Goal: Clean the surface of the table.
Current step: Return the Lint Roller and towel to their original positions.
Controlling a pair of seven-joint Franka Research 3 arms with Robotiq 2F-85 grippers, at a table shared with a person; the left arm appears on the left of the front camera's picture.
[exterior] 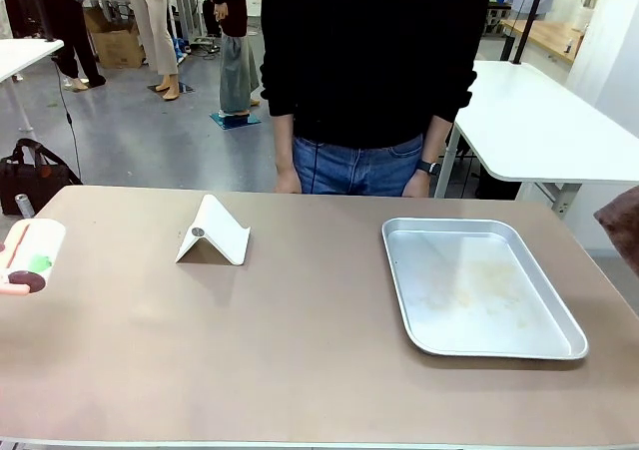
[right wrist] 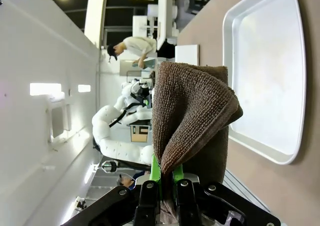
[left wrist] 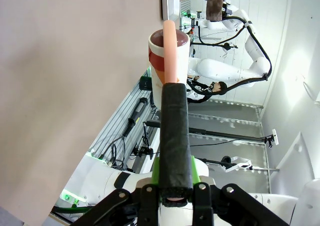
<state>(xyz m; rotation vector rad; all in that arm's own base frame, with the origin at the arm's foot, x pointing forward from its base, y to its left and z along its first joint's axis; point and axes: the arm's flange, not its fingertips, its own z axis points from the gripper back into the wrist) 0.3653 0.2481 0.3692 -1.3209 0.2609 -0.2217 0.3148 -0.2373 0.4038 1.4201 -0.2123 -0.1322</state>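
Note:
The taupe-brown table (exterior: 300,350) spreads across the front view. My left gripper (left wrist: 175,180) is shut on the black foam handle (left wrist: 175,131) of a lint roller, whose pink shaft leads to a white roll (left wrist: 162,53) held beside the table (left wrist: 75,85). That roller (exterior: 30,253) shows at the table's left edge in the front view. My right gripper (right wrist: 167,178) is shut on a folded brown cloth (right wrist: 192,116), which hangs off the table's right end, and a corner of the cloth (exterior: 622,225) peeks in at the right edge of the front view.
A shiny metal tray (exterior: 399,270) with faint smears lies on the right half of the table; the same tray (right wrist: 240,15) shows past the cloth. A white folded stand (exterior: 213,232) sits left of centre. A person (exterior: 369,71) in black stands at the far edge, hands hanging.

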